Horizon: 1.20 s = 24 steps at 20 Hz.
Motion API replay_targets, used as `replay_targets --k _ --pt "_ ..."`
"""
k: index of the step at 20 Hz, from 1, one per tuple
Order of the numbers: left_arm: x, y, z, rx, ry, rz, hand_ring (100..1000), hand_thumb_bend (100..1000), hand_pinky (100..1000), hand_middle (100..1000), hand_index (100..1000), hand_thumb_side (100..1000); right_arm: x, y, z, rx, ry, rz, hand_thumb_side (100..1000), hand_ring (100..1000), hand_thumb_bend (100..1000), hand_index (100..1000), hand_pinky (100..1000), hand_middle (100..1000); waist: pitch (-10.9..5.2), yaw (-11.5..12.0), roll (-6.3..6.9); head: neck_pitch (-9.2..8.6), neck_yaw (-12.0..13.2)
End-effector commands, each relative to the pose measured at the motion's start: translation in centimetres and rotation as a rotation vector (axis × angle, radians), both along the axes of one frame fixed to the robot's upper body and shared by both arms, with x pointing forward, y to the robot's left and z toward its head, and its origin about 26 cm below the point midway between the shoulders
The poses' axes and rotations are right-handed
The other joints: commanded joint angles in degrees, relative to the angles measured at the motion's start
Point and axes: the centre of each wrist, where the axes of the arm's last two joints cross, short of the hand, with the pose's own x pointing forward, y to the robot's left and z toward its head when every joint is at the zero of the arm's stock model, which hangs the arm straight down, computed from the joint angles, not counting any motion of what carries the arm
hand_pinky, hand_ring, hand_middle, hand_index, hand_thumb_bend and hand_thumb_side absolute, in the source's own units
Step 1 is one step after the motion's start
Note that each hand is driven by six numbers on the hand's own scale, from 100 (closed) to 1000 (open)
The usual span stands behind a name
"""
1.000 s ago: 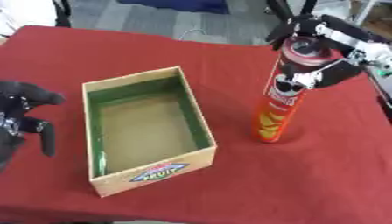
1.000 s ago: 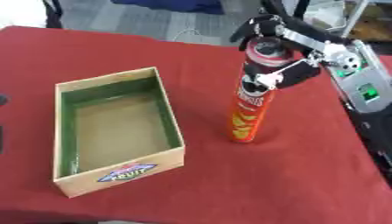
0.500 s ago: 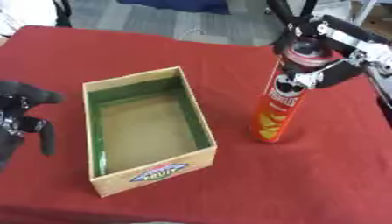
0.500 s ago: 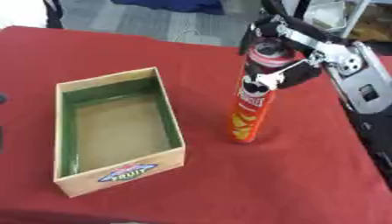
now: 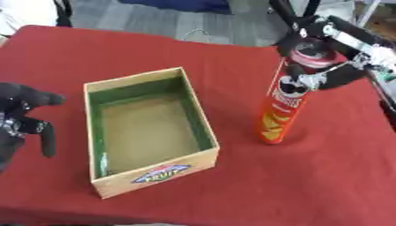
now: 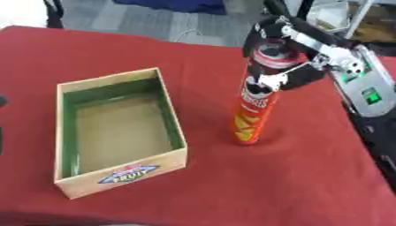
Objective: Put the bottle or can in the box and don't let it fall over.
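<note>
Red cloth covers the table (image 5: pixel 232 190), with grey floor beyond its far edge. At the left edge, the robot's black left hand (image 5: pixel 19 119) rests idle, its fingers seemingly relaxed and holding nothing. Beside it sits an open wooden box with a green-lined interior (image 5: pixel 147 128), empty. To the right, well clear of the box, a tall red-orange crisp can (image 5: pixel 284 106) stands on the cloth, leaning slightly, its top gripped by the curled fingers of the right hand (image 6: pixel 290 53).
</note>
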Motion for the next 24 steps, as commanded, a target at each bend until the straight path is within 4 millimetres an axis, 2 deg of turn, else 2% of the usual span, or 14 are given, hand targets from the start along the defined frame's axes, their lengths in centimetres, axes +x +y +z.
replay_targets --k 1,4,9,10,11,13,19,24 --pt "-0.2 0.1 0.9 0.011 -0.028 -0.002 868 100 443 744 866 579 -0.3 0.1 0.5 -0.205 -0.107 0.161 105 363 100 343 100 288 -0.69 -0.1 0.32 0.05 0.1" --pt "-0.2 0.1 0.9 0.009 -0.025 -0.002 868 100 442 740 863 579 -0.6 0.4 1.1 -0.191 -0.140 0.165 103 376 100 307 100 253 -0.78 -0.1 0.29 0.05 0.1" --pt "-0.2 0.1 0.8 0.010 -0.020 -0.003 867 100 443 736 861 579 -0.9 0.5 2.7 -0.157 -0.171 0.167 100 368 100 319 100 259 -0.94 0.0 0.23 0.21 0.0" --pt "-0.2 0.1 0.8 0.010 -0.019 -0.003 867 100 443 735 860 579 -0.9 0.4 3.1 -0.149 -0.173 0.167 180 366 100 323 100 262 -0.97 0.0 0.21 0.21 0.0" --pt "-0.2 0.1 0.8 0.010 -0.019 -0.004 867 100 443 735 860 579 -0.9 0.4 3.5 -0.138 -0.174 0.168 100 366 100 324 100 262 -1.00 0.0 0.20 0.19 -0.1" --pt "-0.2 0.1 0.8 0.009 -0.017 -0.005 867 100 443 734 860 579 -0.9 0.4 4.4 -0.113 -0.174 0.170 100 367 100 327 100 265 -1.06 0.1 0.17 0.20 -0.2" --pt "-0.2 0.0 0.8 0.009 -0.012 -0.008 864 100 443 733 859 580 -1.2 0.5 8.2 -0.017 -0.198 0.209 100 369 100 327 100 267 -1.36 0.4 -0.07 0.49 -0.6" --pt "-0.2 -0.2 0.8 0.014 -0.003 -0.020 863 100 442 733 856 581 -1.9 2.0 11.3 0.067 -0.221 0.289 100 372 100 327 100 257 -1.71 0.8 -0.44 0.93 -1.2"
